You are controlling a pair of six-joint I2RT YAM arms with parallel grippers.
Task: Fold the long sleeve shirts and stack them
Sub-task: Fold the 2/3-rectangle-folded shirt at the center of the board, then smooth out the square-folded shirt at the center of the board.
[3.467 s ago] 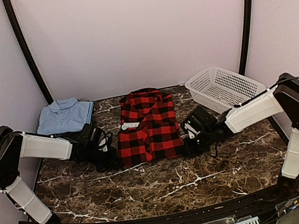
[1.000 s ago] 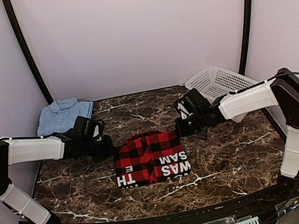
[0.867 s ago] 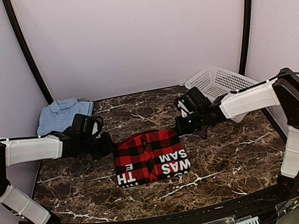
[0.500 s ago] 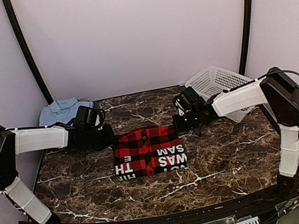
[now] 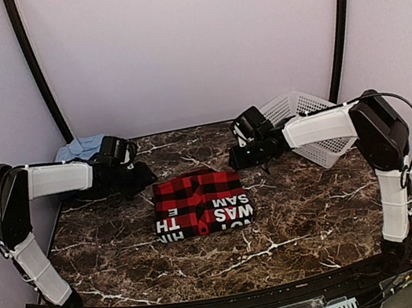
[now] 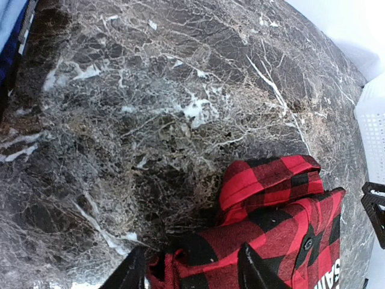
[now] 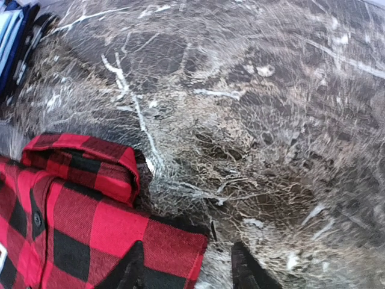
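Lying mid-table: red-and-black flannel shirt (image 5: 203, 212), folded into a compact rectangle, collar at the far edge, white block lettering along the near half.
Left gripper (image 6: 191, 253): at the shirt's far left corner, jaws parted, cloth edge showing between the fingers, not clamped.
Right gripper (image 7: 186, 250): at the far right corner, jaws likewise apart, gripping nothing.
Light blue shirt (image 5: 81, 148): far left corner of the marble table (image 5: 305, 216), partly behind the left arm.
White mesh basket (image 5: 306, 108): far right, tilted.

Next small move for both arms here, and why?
Probably bring left gripper and right gripper inward and nearer, over the shirt: both stand open at the far corners of the folded flannel shirt, so they are free to move to a new hold.
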